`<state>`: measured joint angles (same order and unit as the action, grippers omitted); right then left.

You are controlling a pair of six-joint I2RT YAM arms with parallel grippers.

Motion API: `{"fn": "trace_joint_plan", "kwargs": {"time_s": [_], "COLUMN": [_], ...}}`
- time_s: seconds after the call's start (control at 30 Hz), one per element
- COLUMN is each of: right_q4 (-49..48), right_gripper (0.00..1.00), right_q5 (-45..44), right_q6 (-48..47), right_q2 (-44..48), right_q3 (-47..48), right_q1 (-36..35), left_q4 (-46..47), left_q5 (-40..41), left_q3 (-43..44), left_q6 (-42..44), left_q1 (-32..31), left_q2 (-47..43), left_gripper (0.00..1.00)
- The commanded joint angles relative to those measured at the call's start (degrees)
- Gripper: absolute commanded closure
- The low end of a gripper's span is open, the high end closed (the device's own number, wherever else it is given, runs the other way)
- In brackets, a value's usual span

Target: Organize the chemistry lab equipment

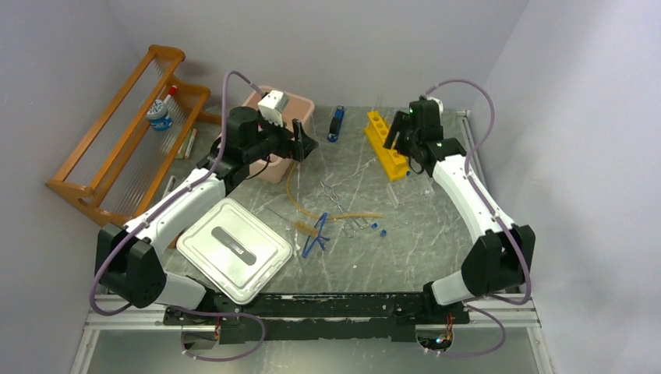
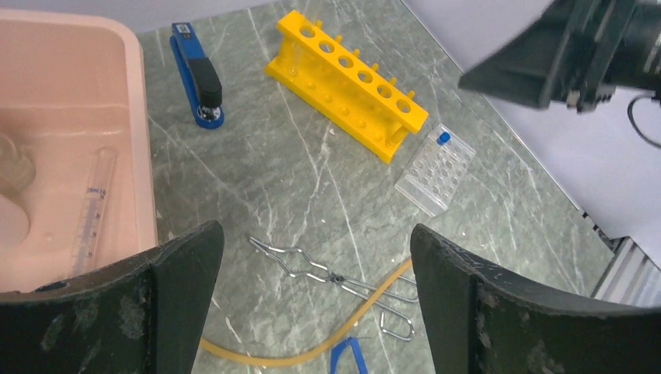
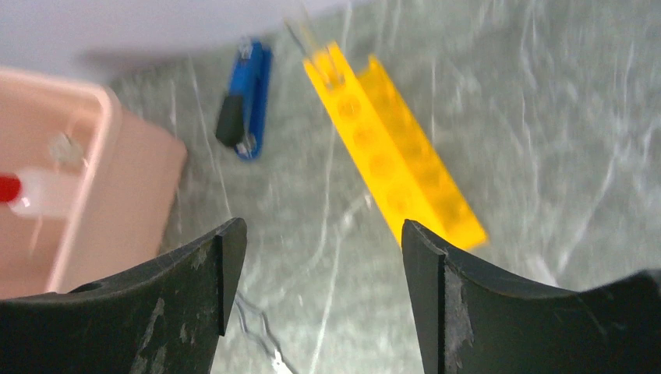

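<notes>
Pink plastic marks the sorting place: the pink tub stands toward the far left corner of the tabletop, and a white red-capped squeeze bottle is seen lying inside it. The left gripper is held just beside the tub's right wall, its jaws spread wide with nothing between them. The right gripper is held above the yellow rack toward the far right edge, its jaws also parted and empty.

With both grippers free, a fresh pick is judged to be the step in hand. Loose pieces are left at mid-table: the tan rubber hose, the thin metal tools, the blue plastic tongs and the blue-capped clear tubes.

The metal tongs are judged the likeliest target for the left gripper. Their long axis is laid diagonally, the jaw end turned toward the tub and the looped handles toward the near edge, crossing the hose. A descent is called for with the fingers set across that axis, so that the thin wire is pinched and the hose is left alone. The hose itself runs from near the tub toward the near edge, then bends rightward.
</notes>
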<state>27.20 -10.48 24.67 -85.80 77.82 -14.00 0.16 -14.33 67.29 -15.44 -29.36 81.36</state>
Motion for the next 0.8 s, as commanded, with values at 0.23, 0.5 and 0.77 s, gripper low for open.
{"fn": "trace_joint_plan", "kwargs": {"time_s": [0.23,0.5,0.77], "right_q4": [16.79,18.56,7.9], "right_gripper": [0.44,0.48,0.57], "right_q5": [2.77,3.61,6.53], "right_q6": [12.83,14.02,19.86], "right_q2": [20.21,24.1,19.1], "right_q3": [-21.69,-30.72,-38.37], "right_q1": [-0.15,-0.77,-5.95], "left_q4": [-4.93,-2.94,-1.82], "left_q5": [-5.63,-6.22,-4.25], "left_q3": [-3.19,-6.72,-8.46], "left_q6": [-3.75,-6.79,-10.92], "left_q1": [-0.28,-4.21,-8.46], "left_q2": [-7.98,-9.45,-6.89], "left_gripper": [0.13,0.12,0.17]}}
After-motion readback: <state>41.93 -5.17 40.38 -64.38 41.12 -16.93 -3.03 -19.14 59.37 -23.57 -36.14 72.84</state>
